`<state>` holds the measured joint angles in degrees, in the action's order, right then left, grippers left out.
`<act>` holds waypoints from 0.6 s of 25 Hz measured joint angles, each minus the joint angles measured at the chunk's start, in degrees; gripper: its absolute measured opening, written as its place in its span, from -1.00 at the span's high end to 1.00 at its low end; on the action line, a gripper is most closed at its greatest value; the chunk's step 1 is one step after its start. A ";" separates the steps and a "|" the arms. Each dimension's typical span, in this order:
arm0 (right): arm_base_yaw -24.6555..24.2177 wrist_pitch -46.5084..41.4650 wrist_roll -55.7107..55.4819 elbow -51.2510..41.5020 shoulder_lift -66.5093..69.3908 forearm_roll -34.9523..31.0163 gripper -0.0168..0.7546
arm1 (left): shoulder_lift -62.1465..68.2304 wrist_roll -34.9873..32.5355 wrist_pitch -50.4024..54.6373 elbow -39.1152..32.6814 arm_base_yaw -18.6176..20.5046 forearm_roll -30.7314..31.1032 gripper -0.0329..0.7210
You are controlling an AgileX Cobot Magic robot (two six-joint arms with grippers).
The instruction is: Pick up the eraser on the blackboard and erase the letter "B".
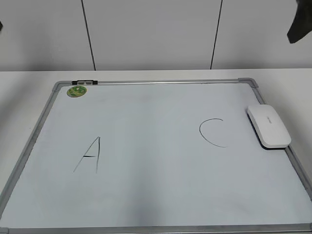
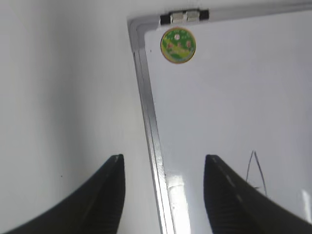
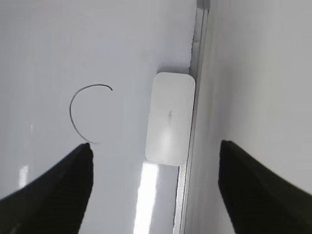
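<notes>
The blackboard (image 1: 161, 82) is a white dry-erase board with a silver frame, lying flat on the table. The white eraser (image 1: 268, 126) lies on its right edge, next to a thin "C" (image 1: 212, 132). A thin "A" (image 1: 90, 155) is at the left. No bold "B" shows in any view; the board between "A" and "C" is bare. My right gripper (image 3: 156, 145) is open and empty, held above the eraser (image 3: 169, 117). My left gripper (image 2: 164, 163) is open and empty above the board's left frame (image 2: 151, 126).
A round green sticker (image 1: 77, 90) sits at the board's far left corner, by a small black and silver clip (image 1: 84, 82); the sticker also shows in the left wrist view (image 2: 178, 45). A dark part of the right arm (image 1: 299, 24) hangs at the top right. A white wall stands behind the table.
</notes>
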<state>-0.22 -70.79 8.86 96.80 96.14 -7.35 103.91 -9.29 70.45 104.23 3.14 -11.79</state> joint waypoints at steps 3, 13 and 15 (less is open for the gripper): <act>0.00 -0.28 0.00 -1.03 -5.31 0.00 -0.58 | -6.99 0.03 0.42 0.00 0.00 0.00 -0.11; 0.00 -0.73 -0.48 -16.22 -27.65 0.00 -0.58 | -31.95 0.13 1.63 -11.79 -0.10 -0.11 -0.11; 0.00 -0.76 -0.48 -21.58 -33.66 0.00 -0.58 | -37.44 0.13 1.74 -16.89 -0.10 -0.11 -0.11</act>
<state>-0.22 -71.55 8.39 75.22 62.47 -7.35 66.47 -9.16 72.20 87.34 3.04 -11.89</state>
